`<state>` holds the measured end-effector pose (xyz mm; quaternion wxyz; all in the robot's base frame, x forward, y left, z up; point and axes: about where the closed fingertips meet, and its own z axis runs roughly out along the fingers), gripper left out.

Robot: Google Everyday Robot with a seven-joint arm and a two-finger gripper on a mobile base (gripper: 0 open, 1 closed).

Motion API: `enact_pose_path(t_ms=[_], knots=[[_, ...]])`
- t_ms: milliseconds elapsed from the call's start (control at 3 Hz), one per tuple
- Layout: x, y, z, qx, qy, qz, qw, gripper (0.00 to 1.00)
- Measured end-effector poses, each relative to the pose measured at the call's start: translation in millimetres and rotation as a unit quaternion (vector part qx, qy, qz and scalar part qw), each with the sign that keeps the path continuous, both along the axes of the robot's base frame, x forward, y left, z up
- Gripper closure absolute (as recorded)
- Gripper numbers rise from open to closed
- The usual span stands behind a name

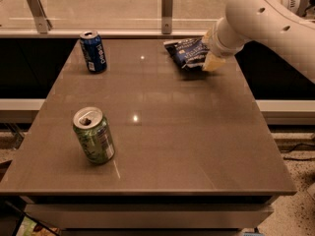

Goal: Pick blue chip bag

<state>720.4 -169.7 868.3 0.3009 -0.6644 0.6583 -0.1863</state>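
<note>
Little text legible anywhere. White lettering running lengthwise on blue can (pixel 93 51): "pepsi". White print on chip bag (pixel 186 51): unreadable. Pale markings on green can (pixel 95 136): unreadable. Gripper (pixel 210 62) at chip bag's right edge.

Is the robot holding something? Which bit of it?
Cannot tell for sure. The gripper is at the right end of the blue chip bag on the far side of the table, but a real hold isn't visible.

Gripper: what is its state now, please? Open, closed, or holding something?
Gripper: at the right edge of the blue chip bag, far side of the table; open or closed cannot be told.
</note>
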Motion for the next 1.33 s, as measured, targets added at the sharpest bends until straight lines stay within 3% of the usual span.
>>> enact_pose_path(t_ms=[667,1000,1333], knots=[[0.1,1.9,-3.1,0.000,0.002,0.002,1.0000,0.87],[0.2,2.8,-4.7,-0.001,0.004,0.002,1.0000,1.00],[0.6,3.1,-4.9,0.000,0.004,0.003,1.0000,1.00]])
